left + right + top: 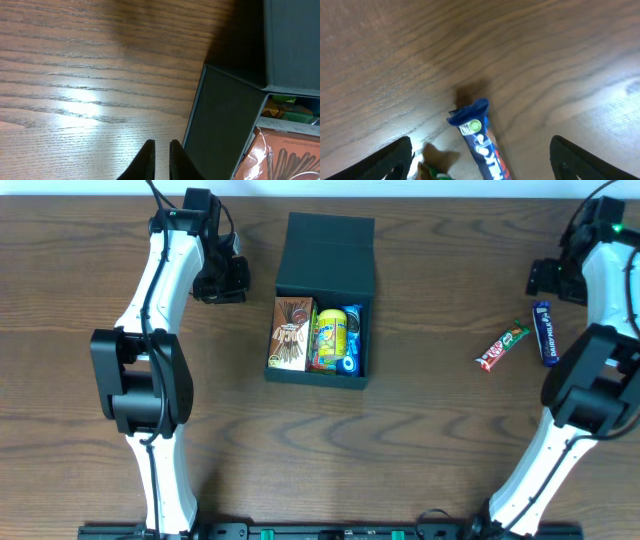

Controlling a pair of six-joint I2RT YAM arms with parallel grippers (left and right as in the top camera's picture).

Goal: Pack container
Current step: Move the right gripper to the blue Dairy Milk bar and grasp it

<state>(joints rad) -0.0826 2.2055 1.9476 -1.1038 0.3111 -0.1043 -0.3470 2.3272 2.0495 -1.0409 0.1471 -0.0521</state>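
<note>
Well, the open container (328, 250) holds several snacks (333, 340).

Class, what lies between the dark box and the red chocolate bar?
Only bare table separates the container from the red chocolate bar, shown in the overhead view.

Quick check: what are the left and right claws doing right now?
Left claw: almost fully closed, holding nothing, beside the dark box.
Right claw: open, empty, above the blue Dairy Milk bar.
</note>
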